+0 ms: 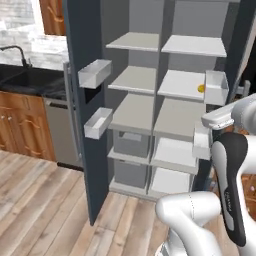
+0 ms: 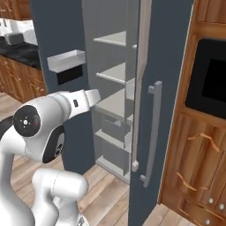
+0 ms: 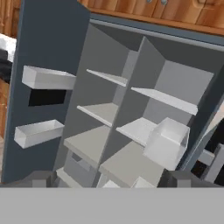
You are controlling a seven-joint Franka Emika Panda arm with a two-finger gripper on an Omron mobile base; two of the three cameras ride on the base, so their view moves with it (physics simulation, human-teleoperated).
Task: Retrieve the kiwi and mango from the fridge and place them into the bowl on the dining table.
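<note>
The fridge (image 1: 150, 75) stands open in front of me, with light grey shelves and white door bins. The mango (image 1: 201, 88) is a small yellow-orange spot on the right-hand shelf at mid height, just behind a white bin (image 1: 216, 87) on the right door. The kiwi is hidden or out of view. The bowl and the dining table are out of view. My gripper (image 3: 111, 180) is open, its dark fingertips (image 3: 39, 179) set wide apart with nothing between them. It points into the fridge from a short distance. My arm (image 2: 57, 110) reaches toward the shelves.
Two white bins (image 1: 95, 73) stick out from the left door. The right door with its long pale handle (image 2: 152, 132) stands close on my right. Beyond it are wooden cabinets and a wall oven (image 2: 212, 79). A dishwasher (image 1: 62, 130) and a black sink counter (image 1: 25, 80) lie to the left.
</note>
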